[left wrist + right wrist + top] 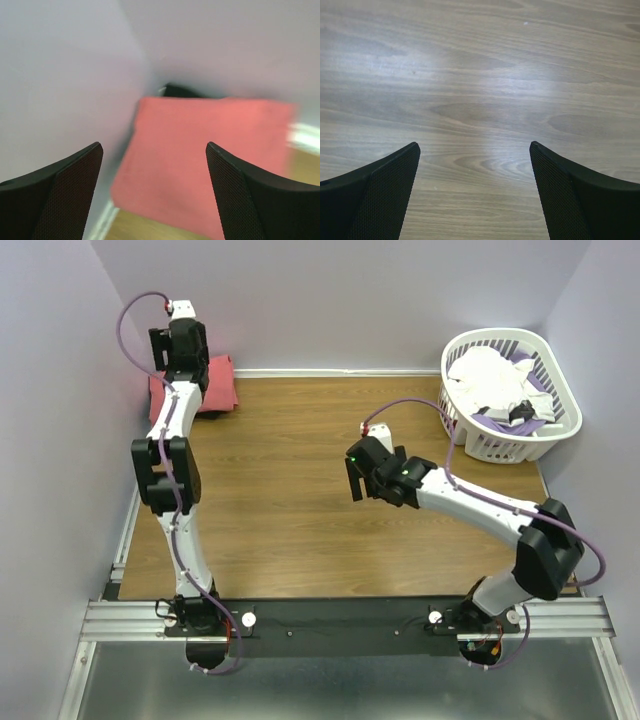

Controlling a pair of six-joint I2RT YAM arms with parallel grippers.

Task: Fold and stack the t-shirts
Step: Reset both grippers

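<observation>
Coral-red t-shirt (210, 165): folded, just ahead of left gripper (154, 145), whose jaws stand wide, empty. Black t-shirt (180, 91): edge beyond, seemingly stacked beneath. Right gripper (474, 145): wide, empty, above table (480, 60). Stack looks unfinished.

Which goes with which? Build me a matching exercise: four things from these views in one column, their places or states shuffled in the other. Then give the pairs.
Things:
1. coral-red t-shirt
2. white basket
3. left gripper
4. right gripper

Places or states:
A. open above bare wooden table
B. far right corner
C. folded flat, far left corner
D. open above red cloth

Pairs: 1-C, 2-B, 3-D, 4-A.
</observation>
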